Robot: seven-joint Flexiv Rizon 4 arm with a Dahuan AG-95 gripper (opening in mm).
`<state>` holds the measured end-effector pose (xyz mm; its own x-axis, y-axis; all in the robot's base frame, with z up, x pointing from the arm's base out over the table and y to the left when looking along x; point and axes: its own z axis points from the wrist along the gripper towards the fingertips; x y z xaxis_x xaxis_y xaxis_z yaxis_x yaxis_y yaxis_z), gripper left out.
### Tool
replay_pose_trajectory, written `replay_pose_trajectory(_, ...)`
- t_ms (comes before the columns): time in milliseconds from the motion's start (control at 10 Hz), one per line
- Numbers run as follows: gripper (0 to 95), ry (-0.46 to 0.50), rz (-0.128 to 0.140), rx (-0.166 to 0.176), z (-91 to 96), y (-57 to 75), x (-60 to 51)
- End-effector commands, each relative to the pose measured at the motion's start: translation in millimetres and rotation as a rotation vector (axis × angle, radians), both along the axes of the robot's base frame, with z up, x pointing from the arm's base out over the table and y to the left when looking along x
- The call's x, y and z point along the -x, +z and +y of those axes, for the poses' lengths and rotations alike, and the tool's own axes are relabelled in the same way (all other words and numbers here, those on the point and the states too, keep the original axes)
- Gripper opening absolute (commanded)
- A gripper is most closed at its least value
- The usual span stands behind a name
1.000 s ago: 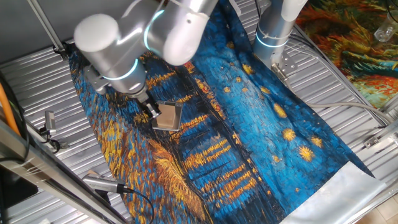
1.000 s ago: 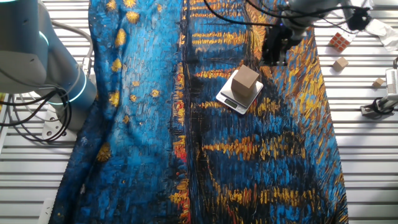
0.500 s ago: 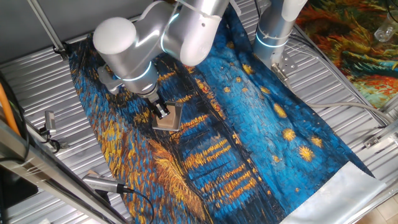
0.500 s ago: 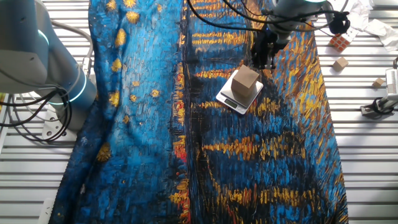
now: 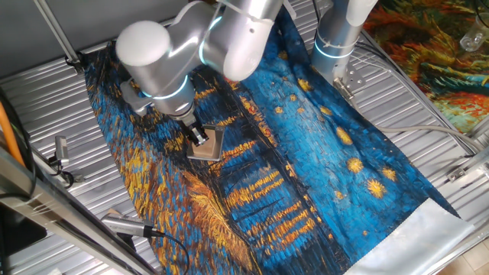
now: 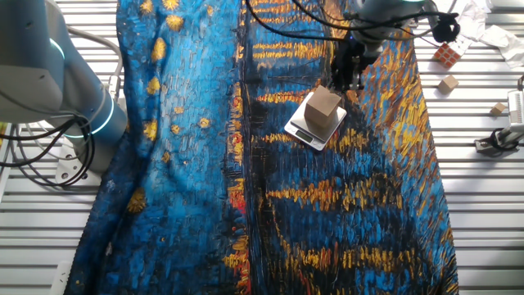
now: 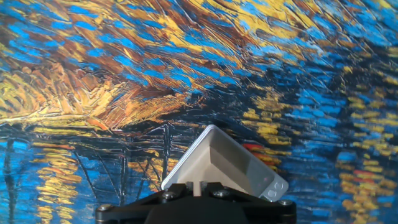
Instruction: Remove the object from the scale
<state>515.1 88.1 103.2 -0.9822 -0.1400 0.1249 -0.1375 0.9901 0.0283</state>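
The tan block [image 6: 323,105] sits on the thin grey scale [image 6: 304,133], which lies on the blue-and-yellow painted cloth. In the one fixed view the block [image 5: 208,145] shows just below my fingers. My gripper [image 6: 342,80] hangs at the block's far upper edge, with its fingers close together and nothing between them. I cannot tell whether it touches the block. In the hand view the block [image 7: 214,163] and the scale's button end [image 7: 272,188] lie at the bottom centre, just ahead of my gripper [image 7: 196,185].
The painted cloth [image 6: 205,164] covers the ribbed metal table. A second arm's base [image 6: 74,98] stands at the left. Small cubes [image 6: 447,56] and a clamp [image 6: 499,138] lie on the bare metal at the right. Rails and cables run along the edges [image 5: 61,153].
Over the last second my gripper moved in toward the block and now stands at its edge. In the last half second it barely moved. The block and scale have not moved.
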Motion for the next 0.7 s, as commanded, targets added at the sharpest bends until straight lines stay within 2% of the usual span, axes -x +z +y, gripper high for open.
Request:
replay_pose_trajectory(100, 95.0, 0.029, -0.020, -0.007, 0.9, -0.7, -1.9)
replay_pose_trajectory(700, 95.0, 0.009, -0.026, -0.003, 0.6, -0.4, -1.5)
